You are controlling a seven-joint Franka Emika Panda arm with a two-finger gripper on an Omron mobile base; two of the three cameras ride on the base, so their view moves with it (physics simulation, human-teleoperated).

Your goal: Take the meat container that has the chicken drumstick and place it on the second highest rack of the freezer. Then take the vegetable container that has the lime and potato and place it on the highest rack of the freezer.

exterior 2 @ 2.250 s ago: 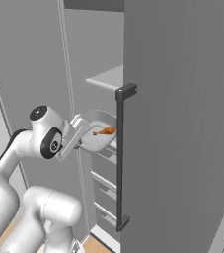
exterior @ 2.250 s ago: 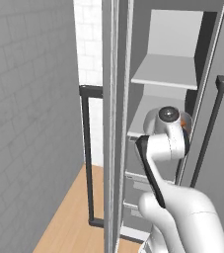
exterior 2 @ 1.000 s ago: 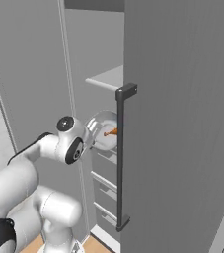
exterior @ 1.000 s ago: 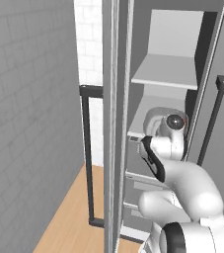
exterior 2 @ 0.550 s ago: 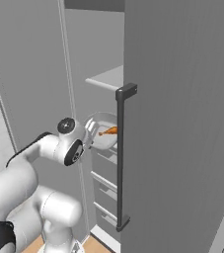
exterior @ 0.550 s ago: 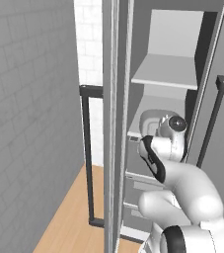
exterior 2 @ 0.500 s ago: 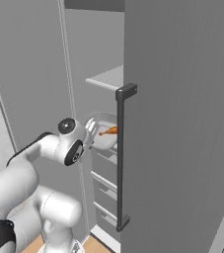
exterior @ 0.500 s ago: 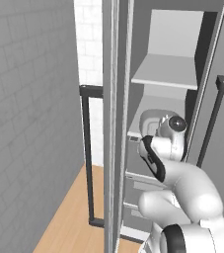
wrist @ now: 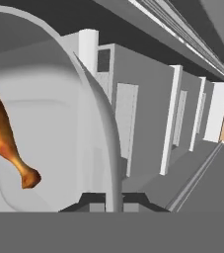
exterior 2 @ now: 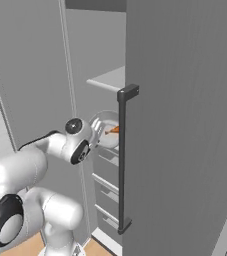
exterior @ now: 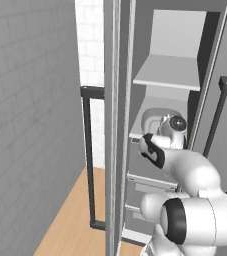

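The white arm reaches into the tall grey freezer, whose door with the long black vertical bar handle stands open. The two-finger gripper is closed on the rim of the pale grey round-rimmed meat container; in the hand view its two dark fingertips sit on either side of the container's wall, one inside and one outside. The small orange-brown chicken drumstick lies on the container's floor, just inside the rim from the gripper, its narrow end pointing toward the fingertips but apart from them. In the right base view the container sits just beyond the wrist, inside the freezer and below the flat pale-grey upper shelf board, with the drumstick visible in it. In the left base view the container sits at the front edge of the second shelf board; whether it rests on that board cannot be told. Grey drawers lie beneath.
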